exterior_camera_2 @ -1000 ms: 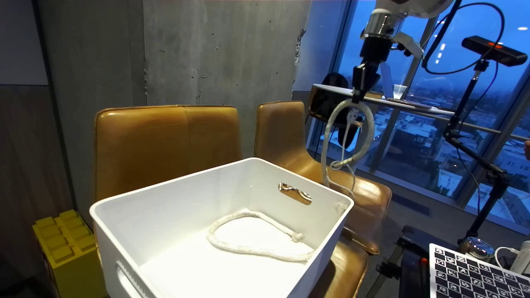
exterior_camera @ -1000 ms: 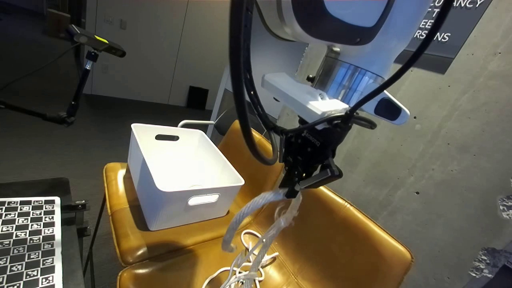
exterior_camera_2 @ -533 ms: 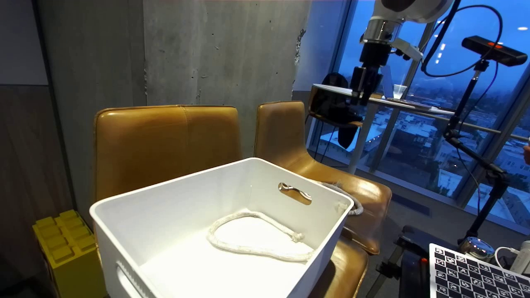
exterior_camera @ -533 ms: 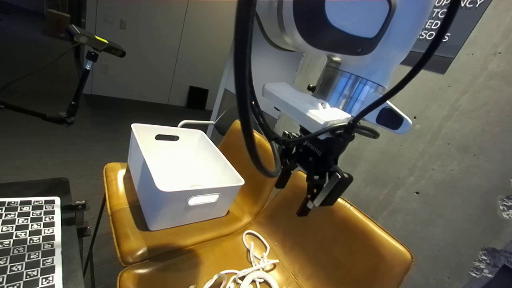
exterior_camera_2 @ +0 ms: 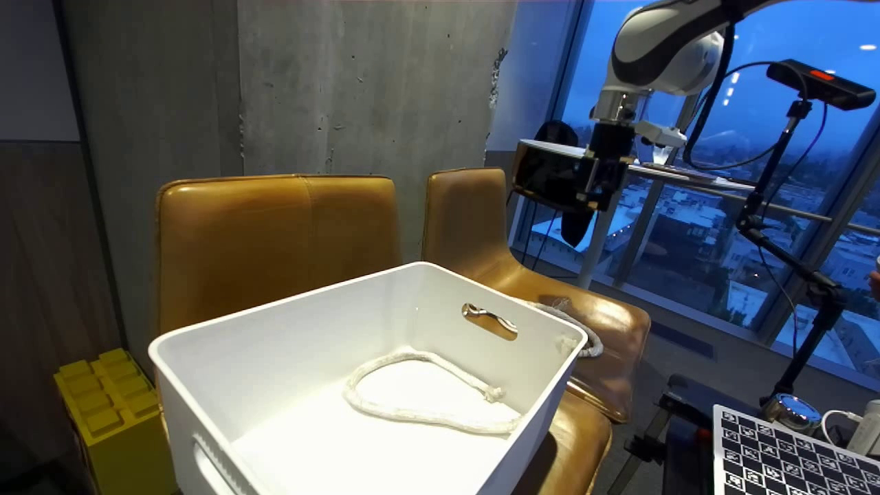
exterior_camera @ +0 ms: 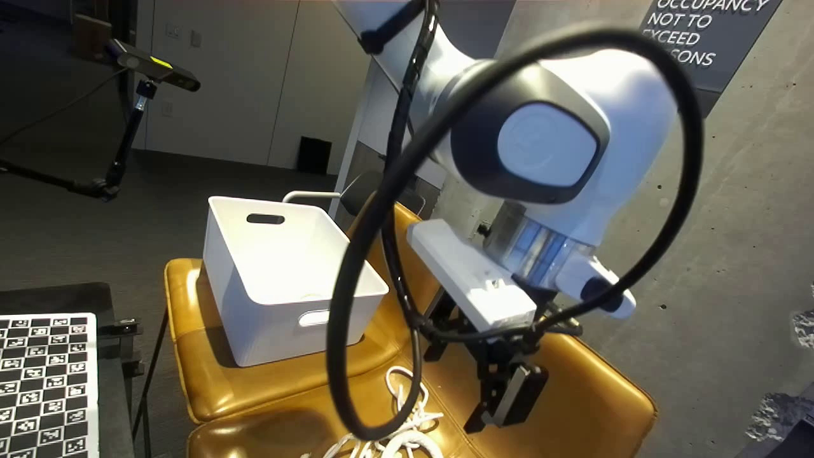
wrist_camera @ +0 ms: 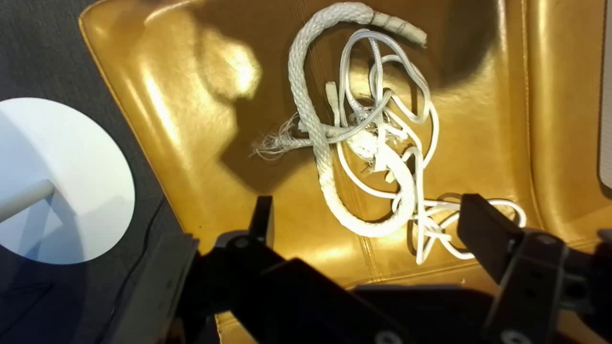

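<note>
Pincer (exterior_camera: 456,388) lowered, one thick rope (wrist_camera: 326,173) below, one bin (exterior_camera: 280,336)

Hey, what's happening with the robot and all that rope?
The robot arm hangs over a chair, and its gripper is open with nothing in it. Below the gripper, a thick rope and some thin cords lie in a messy tangle on the seat. On the next chair stands a white bin, and another rope lies curved on its bottom. So right now the robot isn't holding anything.
</note>
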`<action>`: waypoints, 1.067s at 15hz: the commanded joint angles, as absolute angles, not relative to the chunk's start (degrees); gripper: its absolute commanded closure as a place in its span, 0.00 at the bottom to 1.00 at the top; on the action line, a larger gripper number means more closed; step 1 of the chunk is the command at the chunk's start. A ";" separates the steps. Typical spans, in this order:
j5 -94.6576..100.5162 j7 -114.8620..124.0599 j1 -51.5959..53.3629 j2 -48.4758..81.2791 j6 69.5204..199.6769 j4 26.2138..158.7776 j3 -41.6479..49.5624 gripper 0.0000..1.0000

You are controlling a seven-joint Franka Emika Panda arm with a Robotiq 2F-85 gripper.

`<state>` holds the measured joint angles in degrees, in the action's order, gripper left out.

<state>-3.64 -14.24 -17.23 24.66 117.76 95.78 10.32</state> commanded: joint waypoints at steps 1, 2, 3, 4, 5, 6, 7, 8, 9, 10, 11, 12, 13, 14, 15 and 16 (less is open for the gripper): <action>-2.99 -14.42 -17.44 26.76 122.73 99.32 9.76 0.10; -2.65 -14.10 -17.25 27.41 124.22 100.69 9.76 0.12; -2.27 -13.68 -17.03 28.08 125.96 102.61 9.81 0.23; -1.84 -13.50 -16.87 28.65 127.60 104.43 9.89 0.23; -1.25 -13.35 -16.68 29.17 129.64 106.50 10.04 0.25; -0.53 -13.21 -16.55 29.78 131.73 108.49 10.17 0.31; 0.24 -12.77 -16.41 30.47 133.75 110.30 10.35 0.31; 1.12 -12.26 -16.26 31.17 135.68 111.89 10.55 0.32; 1.98 -11.43 -16.01 31.52 137.59 113.74 10.91 0.35; 2.71 -10.97 -15.91 31.80 139.29 115.27 11.08 0.36; 3.44 -10.57 -15.83 31.91 140.99 116.76 11.27 0.36; 3.87 -10.50 -15.88 32.11 142.92 118.02 11.36 0.36; 4.32 -10.24 -15.88 32.33 144.28 118.79 11.46 0.35; 4.68 -10.14 -15.90 32.42 145.70 119.35 11.53 0.34; 5.19 -9.94 -15.78 32.39 146.97 119.70 11.70 0.35; 5.56 -9.66 -15.60 32.32 147.96 119.73 11.91 0.35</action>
